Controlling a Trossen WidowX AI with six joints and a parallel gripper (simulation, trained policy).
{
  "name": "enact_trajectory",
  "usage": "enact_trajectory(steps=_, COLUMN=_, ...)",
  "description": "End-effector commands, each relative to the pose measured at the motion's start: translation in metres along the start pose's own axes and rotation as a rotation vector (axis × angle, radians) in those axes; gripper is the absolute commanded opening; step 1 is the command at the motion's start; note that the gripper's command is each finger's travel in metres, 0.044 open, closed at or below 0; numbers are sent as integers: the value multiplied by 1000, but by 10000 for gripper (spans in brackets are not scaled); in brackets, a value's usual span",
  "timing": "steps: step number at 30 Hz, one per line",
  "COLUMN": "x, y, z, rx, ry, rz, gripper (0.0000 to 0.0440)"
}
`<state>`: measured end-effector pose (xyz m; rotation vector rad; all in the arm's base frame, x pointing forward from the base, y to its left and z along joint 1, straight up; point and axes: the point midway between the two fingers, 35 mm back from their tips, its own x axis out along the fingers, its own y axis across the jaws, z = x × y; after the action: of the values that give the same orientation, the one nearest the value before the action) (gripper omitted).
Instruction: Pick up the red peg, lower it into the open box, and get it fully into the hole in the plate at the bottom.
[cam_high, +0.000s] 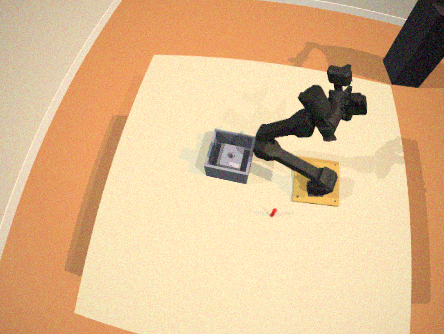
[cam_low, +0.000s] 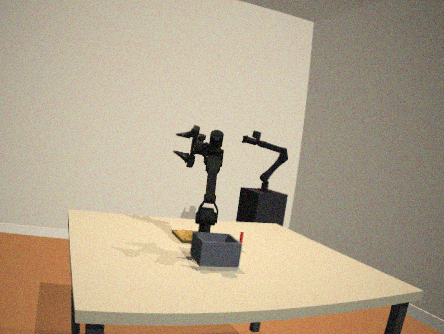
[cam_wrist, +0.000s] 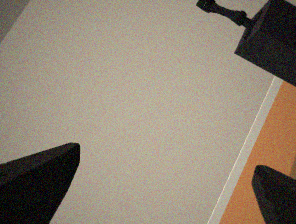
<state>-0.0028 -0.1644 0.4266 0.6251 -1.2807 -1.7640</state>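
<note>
The red peg (cam_high: 273, 212) (cam_low: 242, 237) stands upright on the table, apart from the box and the arm. The open grey-blue box (cam_high: 226, 174) (cam_low: 219, 256) stands on the table in front of the arm. In the top view its light plate (cam_high: 224, 150) lies at the bottom, with a small dark hole (cam_high: 231, 155) near the middle. My gripper (cam_low: 176, 143) (cam_wrist: 166, 163) is wide open and empty, raised high above the table and turned away from peg and box. The wrist view shows neither peg nor box.
The arm's base is on a yellow plate (cam_high: 315, 199) (cam_low: 183, 235), beside the box. Behind the table is a black pedestal (cam_high: 412, 50) (cam_low: 261, 205) (cam_wrist: 267, 37) carrying another dark arm (cam_low: 274, 148) (cam_wrist: 227, 12). The wrist view shows mostly wall and some orange floor.
</note>
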Motion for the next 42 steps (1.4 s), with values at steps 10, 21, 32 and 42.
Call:
enact_trajectory(steps=10, x=3, y=-21, z=74, rx=26, ry=-337, rz=-34, gripper=440)
enact_trajectory(steps=21, x=-25, y=-60, z=152, rx=141, ry=-701, rz=-99, gripper=440)
enact_trajectory(steps=32, x=-82, y=-101, z=208, rx=231, ry=-1067, rz=-177, gripper=440)
enact_trajectory(steps=42, x=-151, y=-134, z=233, rx=299, ry=-1398, rz=-267, gripper=440)
